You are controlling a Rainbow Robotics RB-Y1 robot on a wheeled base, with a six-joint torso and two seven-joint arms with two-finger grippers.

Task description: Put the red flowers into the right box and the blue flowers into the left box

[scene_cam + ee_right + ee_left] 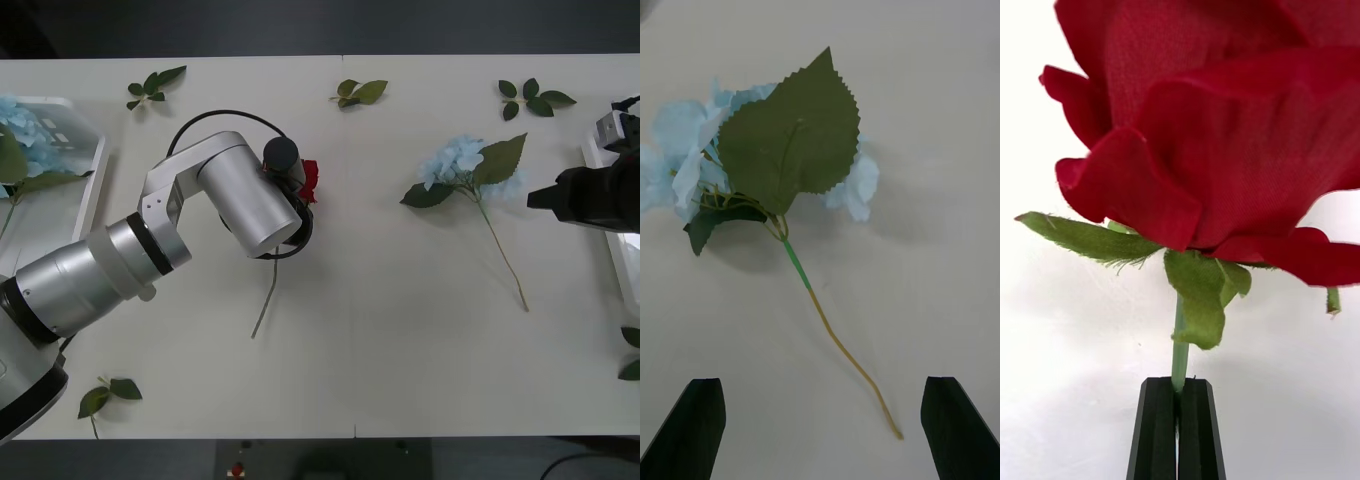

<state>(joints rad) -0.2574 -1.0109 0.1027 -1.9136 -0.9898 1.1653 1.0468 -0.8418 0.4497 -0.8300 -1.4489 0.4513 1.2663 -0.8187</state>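
My left gripper is shut on the green stem of a red flower, just below the bloom. From the front, that red flower peeks out beside the left arm at table centre-left, its stem trailing down towards the front. A blue flower lies on the table right of centre. My right gripper stands open short of the blue flower's stem end, and sits at the right edge in the front view. The left box holds blue flowers. The right box is mostly hidden behind the right arm.
Loose green leaf sprigs lie along the far table side, another at the near left and one at the right edge. Bare tabletop lies between the two flowers.
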